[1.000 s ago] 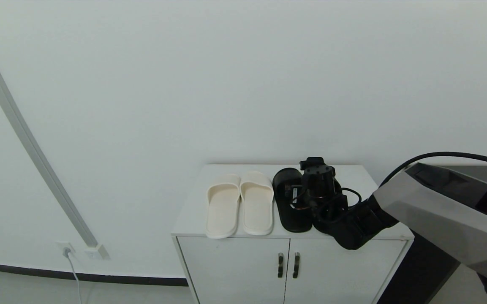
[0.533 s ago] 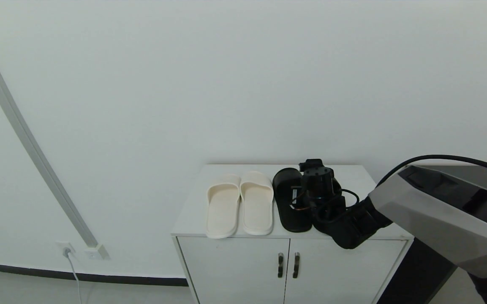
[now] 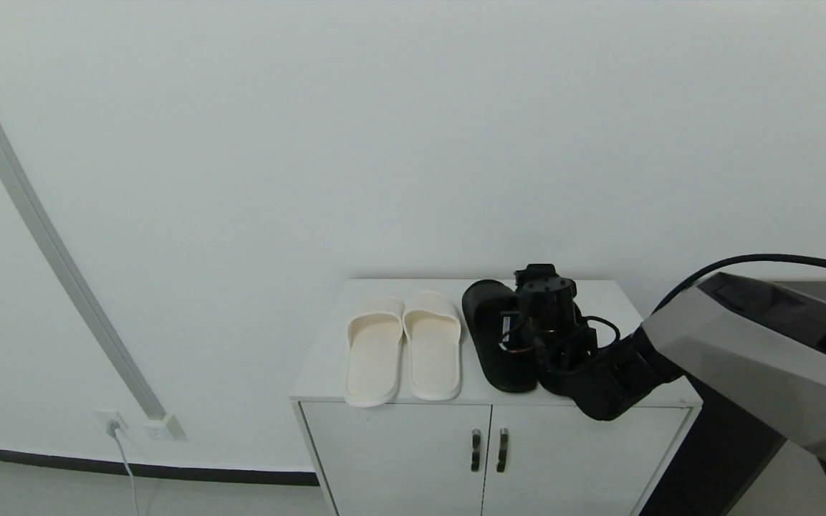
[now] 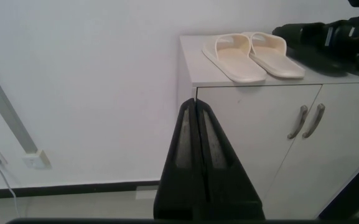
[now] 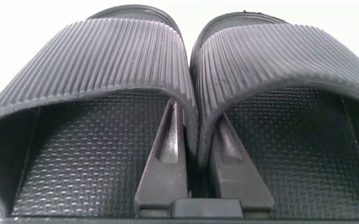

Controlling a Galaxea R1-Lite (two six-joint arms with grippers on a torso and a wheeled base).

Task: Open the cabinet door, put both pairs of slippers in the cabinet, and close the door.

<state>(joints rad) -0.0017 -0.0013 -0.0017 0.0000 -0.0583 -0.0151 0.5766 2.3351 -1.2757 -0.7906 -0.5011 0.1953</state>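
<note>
The white cabinet (image 3: 398, 451) stands against the wall with both doors closed and two dark handles (image 3: 488, 449) at the middle. On its top lie a pair of white slippers (image 3: 402, 347) on the left and a pair of black slippers (image 3: 495, 344) on the right. My right gripper (image 5: 196, 117) has one finger inside each black slipper (image 5: 104, 68) and is shut on their touching inner walls. The right arm (image 3: 599, 373) hides most of the right black slipper. My left gripper (image 4: 196, 109) is shut and empty, low and to the left of the cabinet (image 4: 254, 124).
A grey conduit (image 3: 47, 236) runs slanting down the wall to a socket with a plugged cable (image 3: 113, 426) at the left. The cabinet top is bare behind the slippers and at its left edge.
The right gripper has shifted slightly right and the black slippers have moved with it, the left one tipping up. The white slippers have slid a little to the left.
</note>
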